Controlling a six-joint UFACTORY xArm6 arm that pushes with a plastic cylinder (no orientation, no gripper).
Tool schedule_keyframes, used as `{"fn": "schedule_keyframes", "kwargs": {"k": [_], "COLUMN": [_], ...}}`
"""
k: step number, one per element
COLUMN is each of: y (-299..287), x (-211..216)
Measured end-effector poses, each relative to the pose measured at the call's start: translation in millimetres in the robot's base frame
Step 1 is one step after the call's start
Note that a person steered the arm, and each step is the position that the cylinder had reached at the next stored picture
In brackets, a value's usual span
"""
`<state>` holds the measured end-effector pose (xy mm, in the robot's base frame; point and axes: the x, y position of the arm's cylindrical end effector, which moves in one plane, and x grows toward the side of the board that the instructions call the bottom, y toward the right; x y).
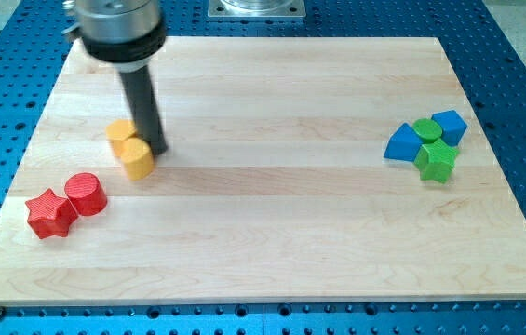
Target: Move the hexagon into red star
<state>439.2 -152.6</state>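
A yellow cylinder (137,157) lies on the wooden board's left part, touching a yellow hexagon (120,133) just above and left of it. My tip (155,149) stands right against the cylinder's upper right side. The red star (50,213) lies near the board's lower left, down and left of the hexagon, with a gap of bare board between them. A red cylinder (86,194) touches the star's upper right side and sits between the star and the hexagon.
At the view's right is a cluster of blocks: a blue triangular block (401,143), a green cylinder (426,129), a blue block (450,125) and a green star-like block (437,161). The wooden board (272,233) rests on a blue perforated table.
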Motion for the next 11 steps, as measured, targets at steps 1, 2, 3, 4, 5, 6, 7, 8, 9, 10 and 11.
{"fn": "schedule_keyframes", "kwargs": {"k": [1, 2, 3, 4, 5, 6, 7, 8, 9, 10, 11], "y": [-17.4, -29.8, 0.3, 6.9, -5.3, -43.9, -0.6, 3.2, -64.8, -70.6, -72.9], "x": [46.0, 65.5, 38.2, 15.7, -1.0, 1.9, -20.2, -61.4, -51.1, 10.2, 25.7]}}
